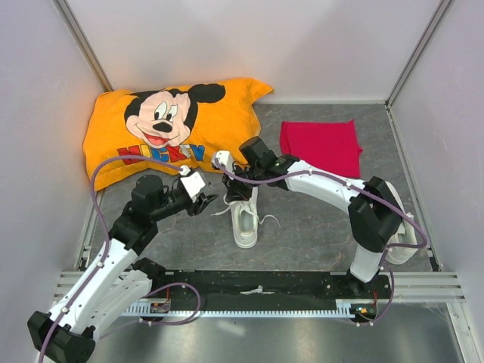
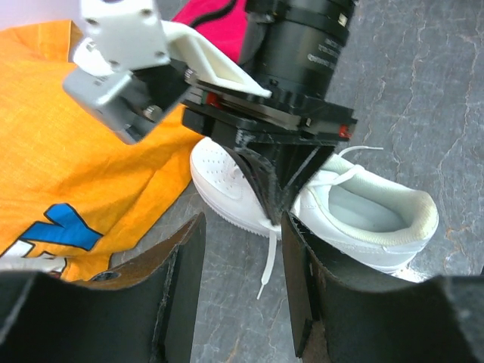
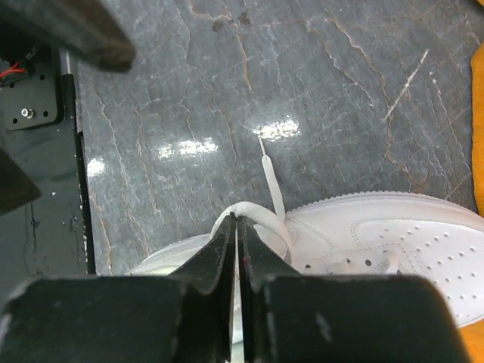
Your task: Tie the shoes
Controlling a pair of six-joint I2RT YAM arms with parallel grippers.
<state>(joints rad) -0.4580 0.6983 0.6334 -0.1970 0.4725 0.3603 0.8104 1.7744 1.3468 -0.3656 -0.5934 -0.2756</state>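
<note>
One white sneaker [image 1: 245, 217] lies on the grey floor between the arms, toe towards the pillow. It also shows in the left wrist view [image 2: 370, 219] and the right wrist view [image 3: 386, 234]. My right gripper [image 1: 239, 189] hangs over the shoe, shut on a loop of its white lace [image 3: 265, 215]. The lace's free end [image 2: 266, 261] dangles below the right gripper's tips [image 2: 274, 206]. My left gripper [image 1: 207, 199] is open just left of the shoe, and the dangling lace end hangs beyond its fingers [image 2: 185, 287], untouched. I cannot make out a second shoe.
An orange Mickey pillow [image 1: 151, 128] lies at the back left, close behind the shoe. A red cloth [image 1: 321, 145] lies at the back right. White walls close the cell on three sides. A black rail [image 1: 257, 291] runs along the near edge.
</note>
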